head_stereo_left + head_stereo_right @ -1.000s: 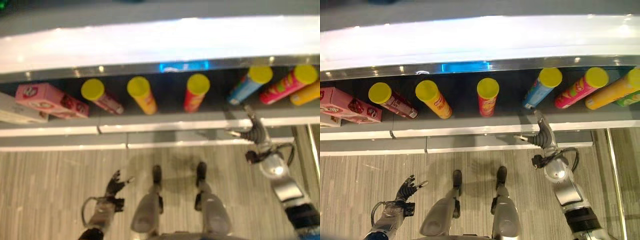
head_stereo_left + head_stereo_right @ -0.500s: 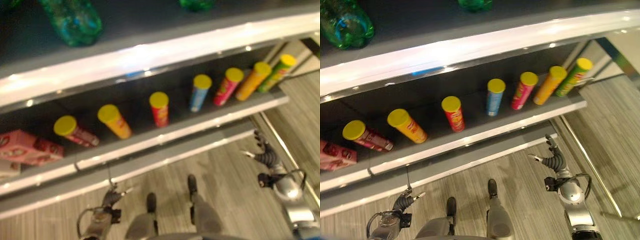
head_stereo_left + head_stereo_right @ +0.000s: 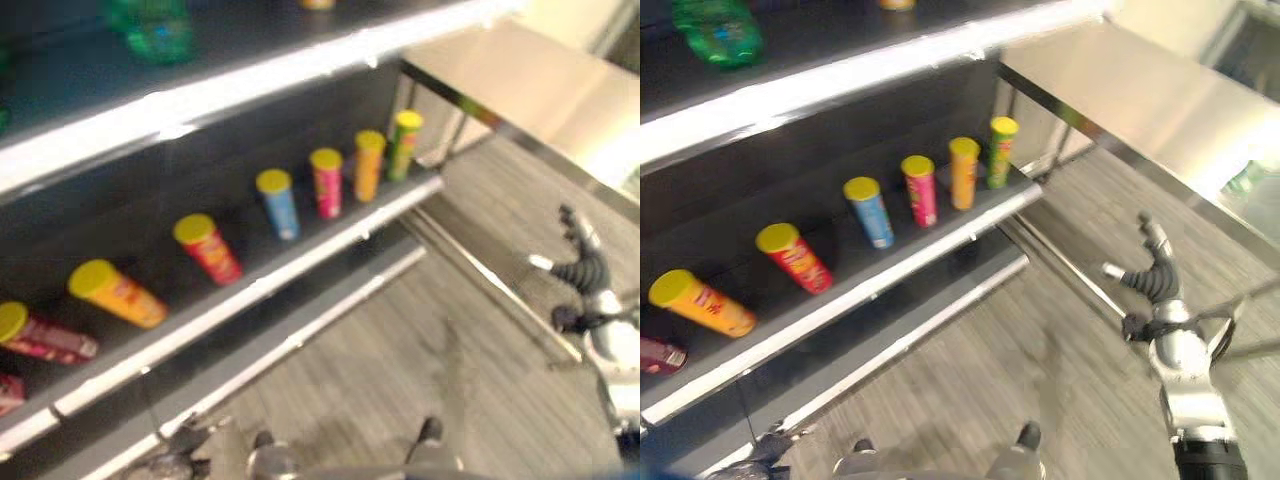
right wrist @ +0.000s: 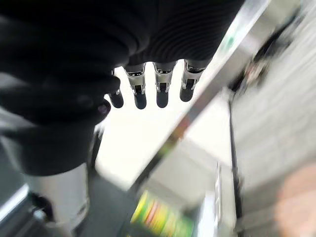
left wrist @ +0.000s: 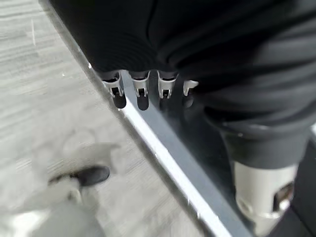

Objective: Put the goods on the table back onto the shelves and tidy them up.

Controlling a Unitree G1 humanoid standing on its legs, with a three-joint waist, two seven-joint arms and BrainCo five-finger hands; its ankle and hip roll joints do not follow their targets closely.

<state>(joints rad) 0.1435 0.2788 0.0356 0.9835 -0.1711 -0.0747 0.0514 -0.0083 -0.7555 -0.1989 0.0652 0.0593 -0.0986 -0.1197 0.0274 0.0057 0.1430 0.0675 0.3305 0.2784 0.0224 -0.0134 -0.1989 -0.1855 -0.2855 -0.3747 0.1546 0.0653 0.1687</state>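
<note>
Several tall snack cans with yellow lids lie in a row on the lower shelf point(image 3: 892, 281): an orange one point(image 3: 702, 302), a red one point(image 3: 792, 257), a blue one point(image 3: 871, 212), a pink one point(image 3: 921, 190), another orange one point(image 3: 963, 173) and a green one point(image 3: 1002, 150). My right hand point(image 3: 1151, 277) is raised over the floor between the shelf end and the steel table point(image 3: 1140, 95), open and holding nothing; its straight fingers point(image 4: 161, 90) show in the right wrist view. My left hand point(image 3: 176, 462) hangs low by the shelf base, with straight, empty fingers point(image 5: 141, 92).
A green bottle point(image 3: 718, 30) lies on the upper shelf. The steel table's edge and legs point(image 3: 470, 110) stand just right of the shelf end. A striped grey floor point(image 3: 1040, 360) stretches between the shelves and the table.
The camera has swung to the right, bringing the shelf's right end and the steel table into view. My right hand now stands away from the shelf edge, near the table.
</note>
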